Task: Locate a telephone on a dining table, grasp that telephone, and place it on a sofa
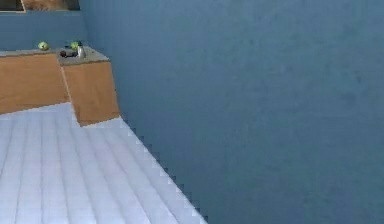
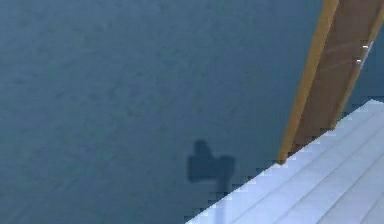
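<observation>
A wooden counter (image 1: 92, 92) stands at the far left of the forward view, against the blue wall. On its top lie a small green blob (image 1: 43, 45) and a small dark thing (image 1: 69, 56) with a bit of green beside it. They are too small to name.
A blue wall (image 1: 260, 100) runs close along the forward view's right and crosses most of the arm side view (image 2: 120, 90). A wooden door (image 2: 335, 70) stands at the arm side view's right. White plank floor (image 1: 70, 170) lies free toward the counter.
</observation>
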Tool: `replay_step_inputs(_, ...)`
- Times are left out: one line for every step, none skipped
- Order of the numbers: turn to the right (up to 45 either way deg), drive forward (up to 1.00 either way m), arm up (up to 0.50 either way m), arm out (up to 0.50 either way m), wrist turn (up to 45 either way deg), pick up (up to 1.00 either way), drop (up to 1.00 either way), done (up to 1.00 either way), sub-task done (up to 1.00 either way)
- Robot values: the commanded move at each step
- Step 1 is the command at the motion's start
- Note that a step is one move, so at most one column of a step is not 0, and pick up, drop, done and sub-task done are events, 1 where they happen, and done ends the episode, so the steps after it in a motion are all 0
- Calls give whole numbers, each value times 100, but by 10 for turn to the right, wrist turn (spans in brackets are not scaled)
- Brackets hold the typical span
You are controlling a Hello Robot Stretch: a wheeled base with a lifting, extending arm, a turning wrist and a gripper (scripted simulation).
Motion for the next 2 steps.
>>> replay_step_inputs(120,0,0,0,0,0,0,0,0)
replay_step_inputs(0,5,0,0,0,0,0,0,0)
